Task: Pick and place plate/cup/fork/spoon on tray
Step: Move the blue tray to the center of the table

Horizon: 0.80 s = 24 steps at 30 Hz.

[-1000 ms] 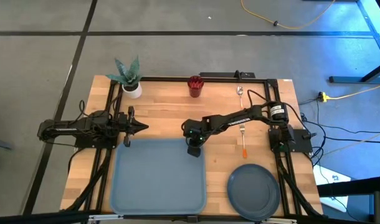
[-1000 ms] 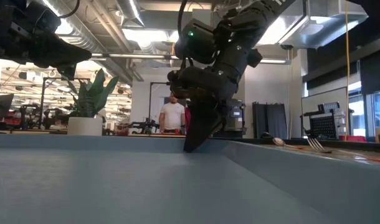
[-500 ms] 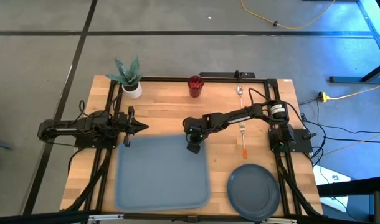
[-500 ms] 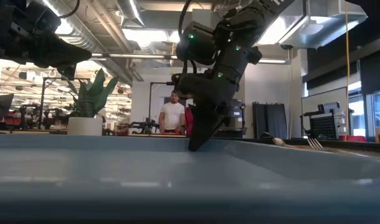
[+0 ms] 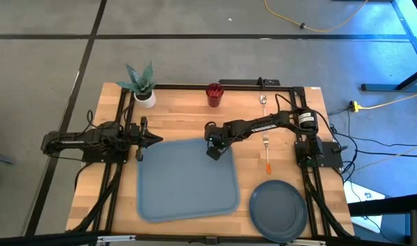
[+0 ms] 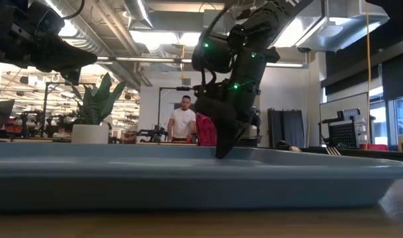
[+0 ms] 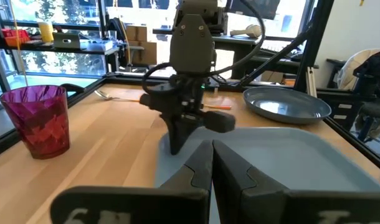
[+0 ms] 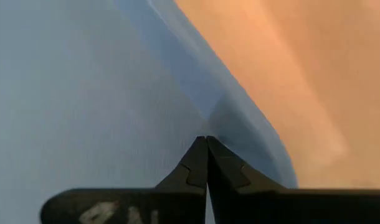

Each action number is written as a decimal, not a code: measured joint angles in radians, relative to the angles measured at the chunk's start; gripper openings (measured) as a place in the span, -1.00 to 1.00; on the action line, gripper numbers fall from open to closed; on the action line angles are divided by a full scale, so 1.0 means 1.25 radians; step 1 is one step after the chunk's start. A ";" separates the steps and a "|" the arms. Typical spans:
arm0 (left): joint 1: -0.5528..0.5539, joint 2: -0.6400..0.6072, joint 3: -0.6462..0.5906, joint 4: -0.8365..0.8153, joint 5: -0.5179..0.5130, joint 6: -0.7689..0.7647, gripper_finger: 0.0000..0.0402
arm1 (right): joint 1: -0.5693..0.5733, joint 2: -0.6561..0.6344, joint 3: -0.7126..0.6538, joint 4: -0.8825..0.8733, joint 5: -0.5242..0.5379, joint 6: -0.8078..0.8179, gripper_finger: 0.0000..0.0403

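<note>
The light blue-grey tray (image 5: 188, 181) lies on the wooden table, turned a little askew. My right gripper (image 5: 213, 153) is shut, its tips down inside the tray's far right corner; it also shows in the low view (image 6: 222, 156). My left gripper (image 5: 159, 140) is shut and empty, by the tray's far left corner. The dark red cup (image 5: 214, 93) stands at the far edge. The spoon (image 5: 263, 101) and the fork (image 5: 266, 143) lie right of the tray. The grey-blue plate (image 5: 277, 205) lies at the near right. My right gripper presses its shut fingertips (image 8: 202, 155) down on the tray's floor, just inside the rim of the far right corner (image 8: 240, 127). The fingers come from above, slanting down. The tray lies flat on the table.
A white pot with a green plant (image 5: 143, 87) stands at the far left corner. Black frame rails run along the table's left, right and far sides. A person (image 6: 183, 122) stands in the room beyond the table.
My right gripper has gone toward the table's far edge, staying shut, tips inside the tray's corner. The tray has slid along the table toward the far edge and a little right. It has turned, its right side now farther back than its left.
</note>
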 joint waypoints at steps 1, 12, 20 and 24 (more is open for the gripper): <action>0.000 0.000 0.000 0.000 0.000 0.000 -1.00 | -0.003 0.000 0.000 -0.012 0.020 0.011 -0.98; 0.000 0.000 0.000 0.000 -0.001 0.000 -1.00 | -0.038 0.001 -0.002 -0.142 0.165 0.063 -0.98; 0.000 0.000 0.000 0.000 -0.002 0.002 -1.00 | -0.036 0.010 0.039 -0.200 0.229 0.065 -0.98; 0.000 0.000 0.000 0.000 -0.002 0.005 -1.00 | -0.018 0.013 0.145 -0.259 0.231 -0.005 -0.98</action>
